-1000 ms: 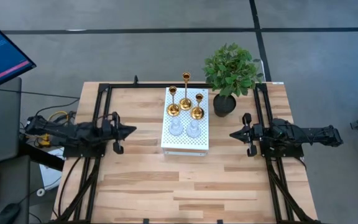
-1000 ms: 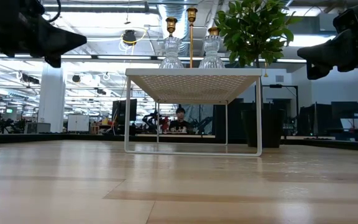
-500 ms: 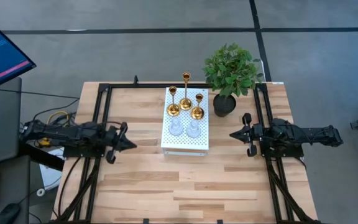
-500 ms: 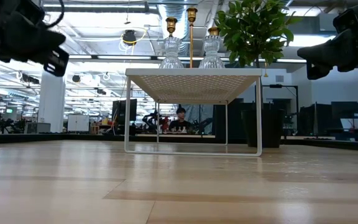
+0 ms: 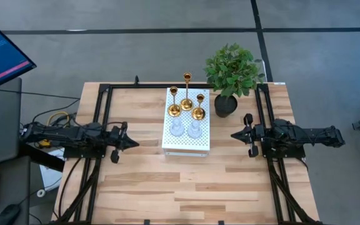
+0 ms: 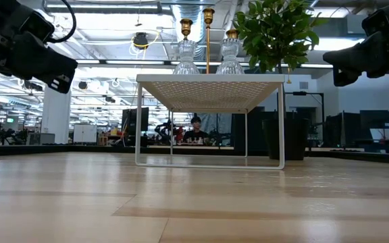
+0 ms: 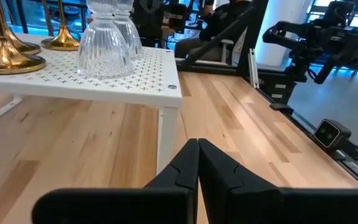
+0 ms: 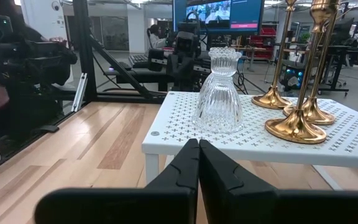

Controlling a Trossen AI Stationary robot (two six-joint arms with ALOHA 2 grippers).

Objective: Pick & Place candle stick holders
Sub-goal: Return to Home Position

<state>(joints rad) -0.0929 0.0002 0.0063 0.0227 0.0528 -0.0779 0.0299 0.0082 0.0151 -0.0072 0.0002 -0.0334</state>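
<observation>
high view: 3 gold candle holders (image 5: 174, 110) (image 5: 187, 103) (image 5: 198, 113) + 2 clear glass holders (image 5: 177, 129) (image 5: 194, 130) stand on 1 white perforated shelf (image 5: 186, 147) mid tabletop (image 5: 167, 187), glass pair side by side; 1 potted plant (image 5: 232, 72) just beside the shelf. left gripper (image 5: 134, 143) & right gripper (image 5: 234, 135) hover either side, apart from shelf, both w/ fingers clenched, nothing held.

In your left wrist view the gold holders (image 7: 11, 59) lose most of their stems to the picture's edge — you get little beyond the bases — and the near glass holder (image 7: 107, 53) is cropped above its bowl, with the second glass holder (image 7: 131, 34) mostly hidden behind it. In the low view the shelf (image 6: 208, 84) top hides the gold bases, and the left arm (image 6: 19, 47) and right arm (image 6: 377, 47) run off the sides.
</observation>
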